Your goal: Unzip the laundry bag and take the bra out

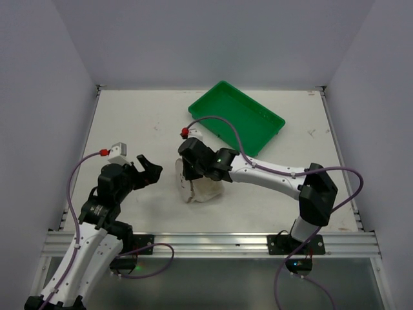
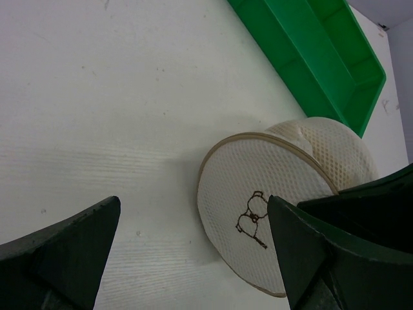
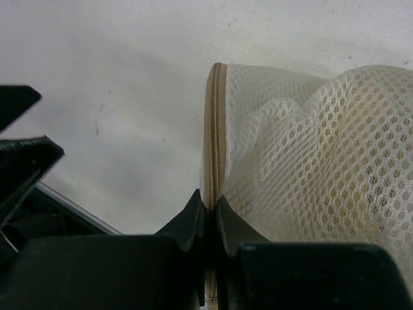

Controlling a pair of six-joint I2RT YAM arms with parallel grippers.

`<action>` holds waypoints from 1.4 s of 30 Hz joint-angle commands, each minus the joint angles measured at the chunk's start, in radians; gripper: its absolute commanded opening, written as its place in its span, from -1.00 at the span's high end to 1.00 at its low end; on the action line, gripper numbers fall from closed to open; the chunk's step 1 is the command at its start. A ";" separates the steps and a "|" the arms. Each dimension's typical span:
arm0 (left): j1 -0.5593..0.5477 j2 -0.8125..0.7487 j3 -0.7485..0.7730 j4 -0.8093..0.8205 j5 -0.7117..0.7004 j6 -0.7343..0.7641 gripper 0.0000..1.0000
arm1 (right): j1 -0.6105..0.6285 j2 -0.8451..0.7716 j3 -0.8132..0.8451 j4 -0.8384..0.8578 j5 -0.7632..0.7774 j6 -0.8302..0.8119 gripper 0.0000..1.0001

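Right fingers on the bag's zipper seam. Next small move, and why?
Probably draw the right gripper along the zipper: its fingers are shut on it and the bag looks zipped. The left gripper is open, clear of the bag, so expect some bag drag.

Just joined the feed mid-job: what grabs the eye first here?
The right gripper is pinched on the tan zipper of the white mesh laundry bag, in the middle of the top view. Behind it lies a bright green tray. The left gripper hangs open to the bag's left.
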 commanded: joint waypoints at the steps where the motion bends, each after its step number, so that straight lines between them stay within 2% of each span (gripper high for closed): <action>1: 0.007 0.017 0.005 0.051 0.069 -0.036 -1.00 | -0.023 -0.074 -0.017 0.117 0.042 0.122 1.00; 8: 0.007 0.026 0.028 0.044 0.104 -0.068 -1.00 | -0.043 -0.210 -0.174 0.347 0.114 0.258 1.00; 15: 0.007 -0.026 -0.048 0.118 0.184 -0.227 -1.00 | -0.072 -0.306 -0.341 0.613 0.123 0.360 1.00; 23: 0.007 -0.097 -0.122 0.235 0.223 -0.416 -1.00 | -0.077 -0.352 -0.415 0.721 0.131 0.407 1.00; 32: 0.005 -0.074 -0.199 0.354 0.279 -0.511 -1.00 | -0.108 -0.368 -0.444 0.793 0.074 0.427 1.00; 38: 0.002 -0.029 -0.226 0.490 0.313 -0.546 -0.86 | -0.109 -0.368 -0.475 0.852 0.047 0.436 1.00; 41: -0.002 -0.009 -0.246 0.569 0.327 -0.581 -0.74 | -0.114 -0.359 -0.472 0.862 0.028 0.429 1.00; 42: -0.004 -0.005 -0.253 0.586 0.329 -0.589 -0.65 | -0.115 -0.359 -0.472 0.870 0.018 0.427 1.00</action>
